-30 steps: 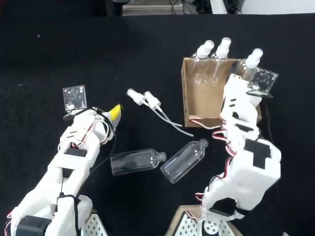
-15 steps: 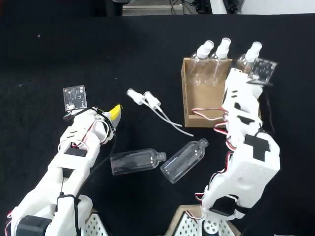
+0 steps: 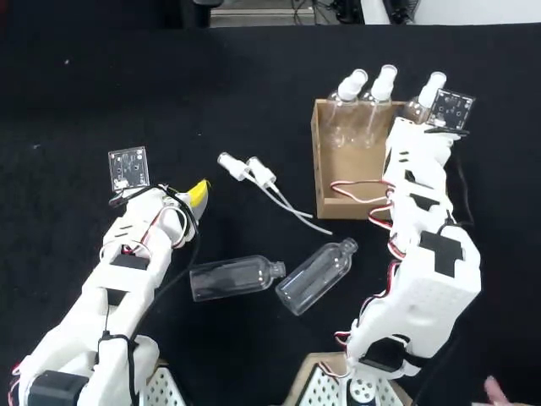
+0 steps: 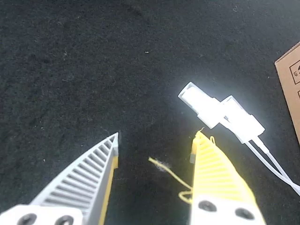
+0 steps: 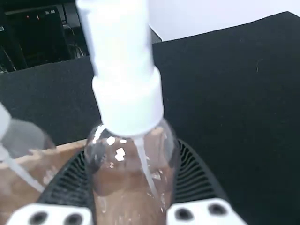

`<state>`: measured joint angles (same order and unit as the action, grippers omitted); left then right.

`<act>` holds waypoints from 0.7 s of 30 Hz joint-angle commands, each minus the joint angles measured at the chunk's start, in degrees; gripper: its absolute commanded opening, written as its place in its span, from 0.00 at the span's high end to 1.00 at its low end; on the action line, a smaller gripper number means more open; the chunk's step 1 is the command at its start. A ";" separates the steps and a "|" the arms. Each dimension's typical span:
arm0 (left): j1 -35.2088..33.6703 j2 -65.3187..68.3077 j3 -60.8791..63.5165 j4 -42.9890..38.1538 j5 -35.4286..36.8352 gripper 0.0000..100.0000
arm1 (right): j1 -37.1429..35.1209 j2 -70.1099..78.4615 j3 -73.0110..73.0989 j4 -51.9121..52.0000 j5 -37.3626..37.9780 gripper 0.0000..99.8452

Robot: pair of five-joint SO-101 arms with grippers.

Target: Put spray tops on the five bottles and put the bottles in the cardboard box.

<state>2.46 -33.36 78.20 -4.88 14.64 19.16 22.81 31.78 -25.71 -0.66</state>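
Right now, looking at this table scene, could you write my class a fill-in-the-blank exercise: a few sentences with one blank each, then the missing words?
1. The clear bottles lying without tops on the black table number ____.
2. The right tool is shut on a bottle that carries a white ____.
3. The left tool is ____, with two loose spray tops lying beyond its tips.
4. Two other capped bottles sit in the ____ box.

Missing words: two; spray top; open; cardboard.
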 commanded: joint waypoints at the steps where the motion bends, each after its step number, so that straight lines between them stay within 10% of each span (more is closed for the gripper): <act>1: 0.84 -1.41 -0.57 -0.97 0.18 0.75 | 0.35 -0.31 -3.82 -0.18 0.18 0.99; 21: 1.27 -1.41 0.13 -1.14 0.18 0.75 | 4.40 -0.40 -3.91 -0.26 0.18 0.99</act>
<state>2.46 -33.45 78.81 -4.88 14.64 21.27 22.81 31.78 -25.71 -0.75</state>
